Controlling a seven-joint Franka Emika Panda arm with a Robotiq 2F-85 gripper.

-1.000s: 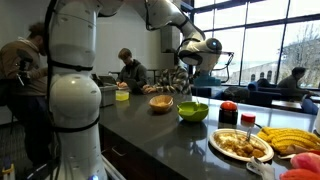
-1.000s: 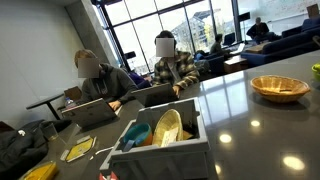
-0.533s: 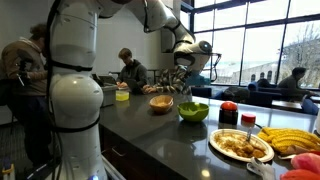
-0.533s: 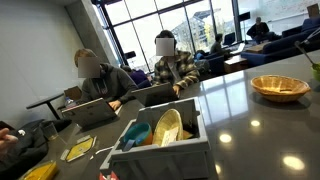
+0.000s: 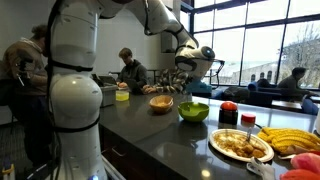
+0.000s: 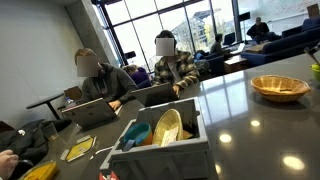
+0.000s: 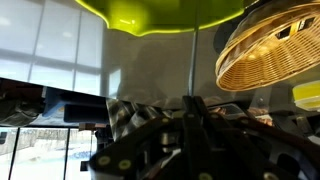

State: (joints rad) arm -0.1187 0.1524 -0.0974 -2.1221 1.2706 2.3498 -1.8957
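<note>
Dark countertop (image 5: 140,125) is spread well below the claw (image 5: 180,72). Beneath the claw the green bowl (image 5: 193,111) is set, with the wicker basket (image 5: 160,103) near it. The bowl is judged rigid, smooth and perhaps slippery, so its rim is best pinched. The claw is clenched, with something thin held.

Counter: dark glossy top (image 5: 140,125) is carrying everything.
Middle: wicker basket (image 5: 161,103) is sitting near green bowl (image 5: 193,111), the two apart.
Near end: plate of food (image 5: 240,145) is lying just beside bananas (image 5: 292,138).
Elsewhere: grey bin (image 6: 160,152) is standing on the same top.
</note>
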